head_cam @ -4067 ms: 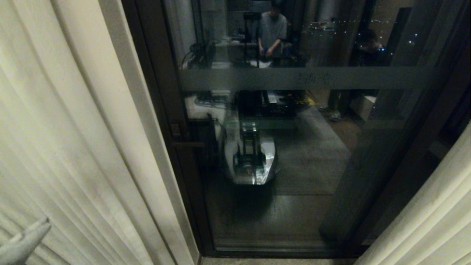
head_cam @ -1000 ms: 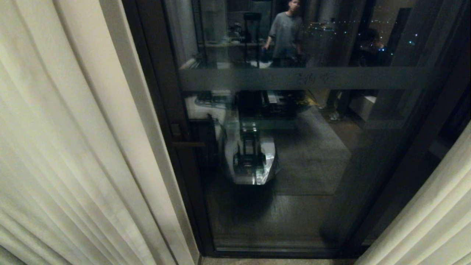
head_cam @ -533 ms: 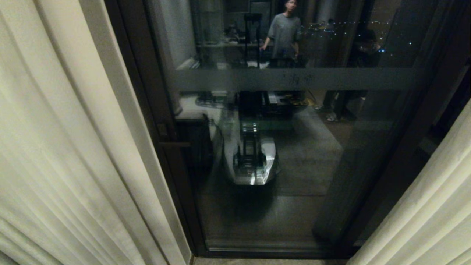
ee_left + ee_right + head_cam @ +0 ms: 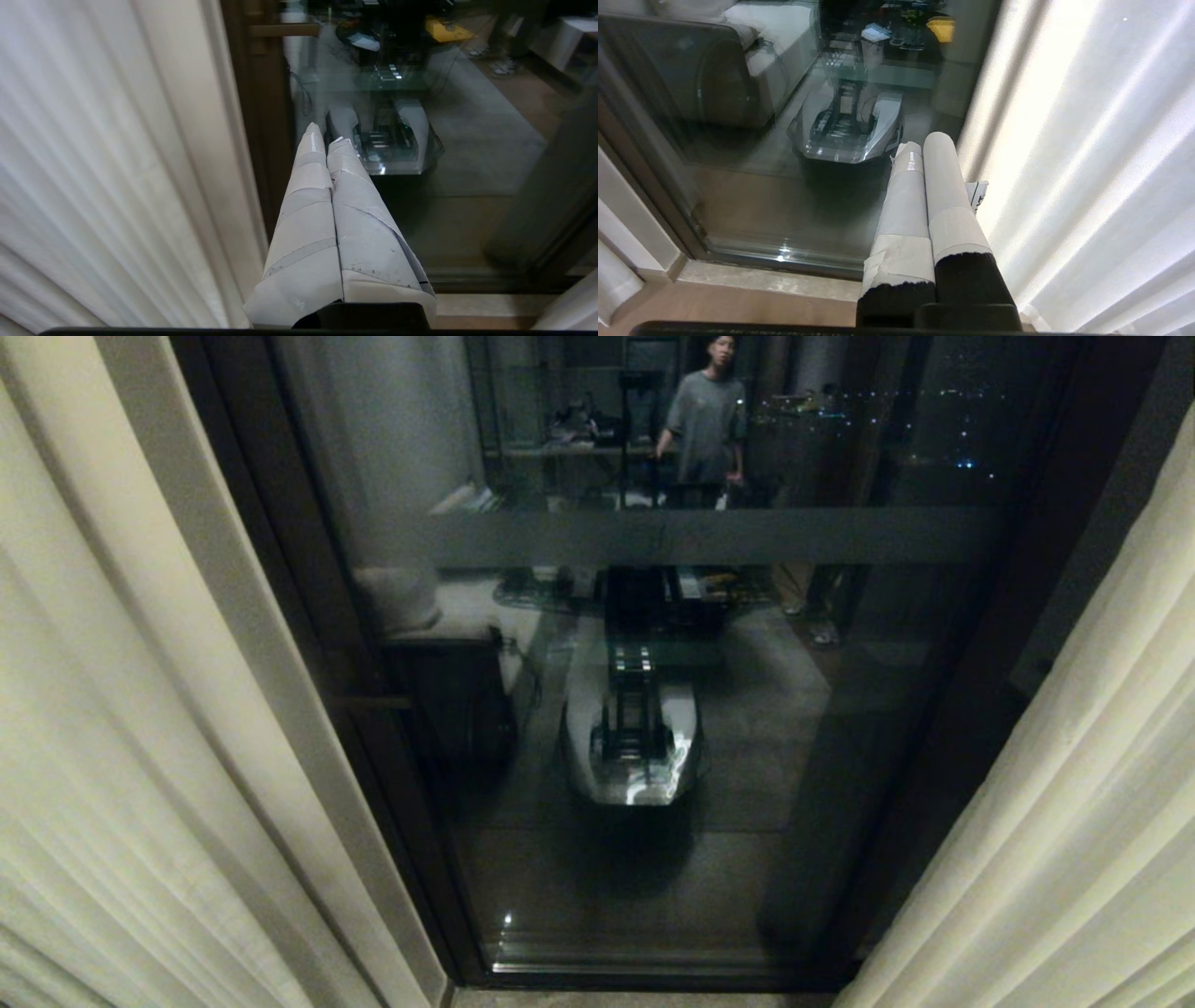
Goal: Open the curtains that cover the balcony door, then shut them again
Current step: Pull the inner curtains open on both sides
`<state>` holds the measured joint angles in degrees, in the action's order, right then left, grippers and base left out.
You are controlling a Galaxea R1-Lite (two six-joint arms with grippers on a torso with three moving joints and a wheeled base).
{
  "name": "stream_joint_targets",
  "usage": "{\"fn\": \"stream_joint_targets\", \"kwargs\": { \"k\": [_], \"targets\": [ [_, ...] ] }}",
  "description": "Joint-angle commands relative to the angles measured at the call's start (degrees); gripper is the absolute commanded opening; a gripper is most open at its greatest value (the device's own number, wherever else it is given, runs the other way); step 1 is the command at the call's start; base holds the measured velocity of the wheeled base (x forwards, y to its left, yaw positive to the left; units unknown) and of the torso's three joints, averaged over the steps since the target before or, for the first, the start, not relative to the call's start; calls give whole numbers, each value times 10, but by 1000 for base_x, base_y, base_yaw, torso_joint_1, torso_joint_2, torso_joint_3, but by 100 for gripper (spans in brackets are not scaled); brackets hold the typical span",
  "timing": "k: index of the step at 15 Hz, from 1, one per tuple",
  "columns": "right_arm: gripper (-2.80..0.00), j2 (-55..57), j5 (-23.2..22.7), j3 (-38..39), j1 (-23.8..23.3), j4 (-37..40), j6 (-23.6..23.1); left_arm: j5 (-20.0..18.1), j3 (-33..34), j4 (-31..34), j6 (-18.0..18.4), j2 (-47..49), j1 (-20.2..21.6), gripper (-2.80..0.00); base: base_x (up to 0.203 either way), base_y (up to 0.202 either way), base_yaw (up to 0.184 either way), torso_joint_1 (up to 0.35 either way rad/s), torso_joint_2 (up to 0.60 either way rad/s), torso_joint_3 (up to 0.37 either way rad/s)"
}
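Left pincer (image 4: pixel 325 140) and right pincer (image 4: pixel 924 142) both clenched empty, curtains (image 4: pixel 121 756) parted off the balcony door (image 4: pixel 653 709).

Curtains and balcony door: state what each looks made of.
The curtains look like finely woven cream fabric with a matte finish: soft vertical pleats and a hemmed straight edge. The balcony door looks like glossy glass, since it mirrors the room, crossed by a frosted band. Its dark frame could be metal or wood.
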<state>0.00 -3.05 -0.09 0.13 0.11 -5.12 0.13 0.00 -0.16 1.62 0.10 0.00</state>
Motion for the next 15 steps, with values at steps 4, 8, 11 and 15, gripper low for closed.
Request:
{"fn": "stream_joint_targets", "kwargs": {
  "k": [4,8,11,15],
  "targets": [
    [-280,1,0,0,0,0,-1,0,0,-1,-4,-1,0,-280,0,-190,1,2,2,2],
    [-280,1,0,0,0,0,-1,0,0,-1,-3,-1,0,-280,0,-191,2,3,3,1],
    [-280,0,0,0,0,1,-1,0,0,-1,-3,-1,0,-280,0,-191,2,3,1,-1],
    [-280,1,0,0,0,0,-1,0,0,-1,-5,-1,0,-280,0,-151,3,-1,-1,3]
  ]
}}
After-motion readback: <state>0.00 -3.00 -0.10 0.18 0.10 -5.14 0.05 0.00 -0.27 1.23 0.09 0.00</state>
